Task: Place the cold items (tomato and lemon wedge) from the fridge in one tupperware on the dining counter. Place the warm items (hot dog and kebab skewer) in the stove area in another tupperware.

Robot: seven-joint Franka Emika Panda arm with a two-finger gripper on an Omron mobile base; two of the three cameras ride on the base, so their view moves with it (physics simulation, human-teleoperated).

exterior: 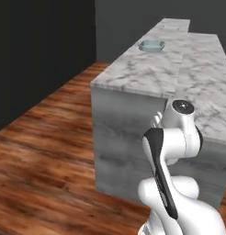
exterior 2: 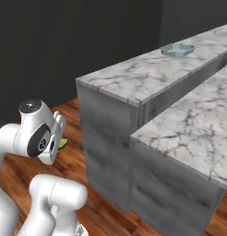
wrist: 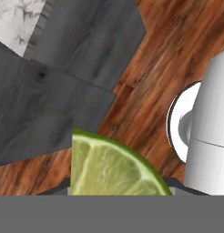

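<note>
Lemon wedge clamped between the jaws

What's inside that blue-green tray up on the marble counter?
From both base views the tray on the dining counter looks empty, though its near wall hides part of the floor. The lemon wedge sits in the gripper.

White arm folded low beside its base, gripper clamped on lemon wedge — pointing downward.

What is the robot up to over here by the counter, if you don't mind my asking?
The robot's end effector is carrying the lemon wedge, held low over the wood floor beside the dining counter. A pale blue-green tupperware sits further along that counter, some way off. The wedge has not yet been placed in it.
</note>
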